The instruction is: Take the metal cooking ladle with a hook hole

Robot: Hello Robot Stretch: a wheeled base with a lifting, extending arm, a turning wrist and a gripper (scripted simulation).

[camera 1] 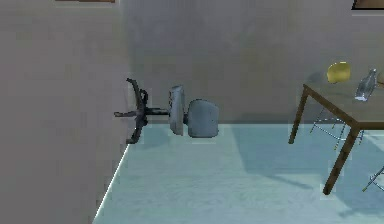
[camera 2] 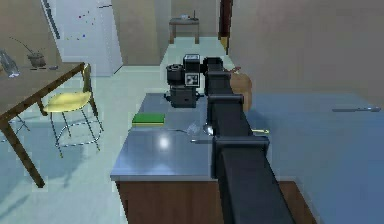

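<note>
Forward view: an office chair (camera 1: 172, 110) lay tipped on the floor by the wall. Driving ahead risked bumping it.

Arm side view: the gripper (camera 2: 180, 98) was above the bench (camera 2: 150, 160). I couldn't tell its spread, nor whether it held anything. A thin silvery piece (camera 2: 198, 130), likely the ladle, lay flat on the bench, back from the gripper and tight beside the arm (camera 2: 235, 150). Retracting might sweep it off. A green slab (camera 2: 148, 119) sat nearby.

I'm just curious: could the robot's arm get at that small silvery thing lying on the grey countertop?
Probably yes. The arm reaches over the countertop, the silvery thing lies beside it, and nothing stands between; the gripper sits farther out.
</note>
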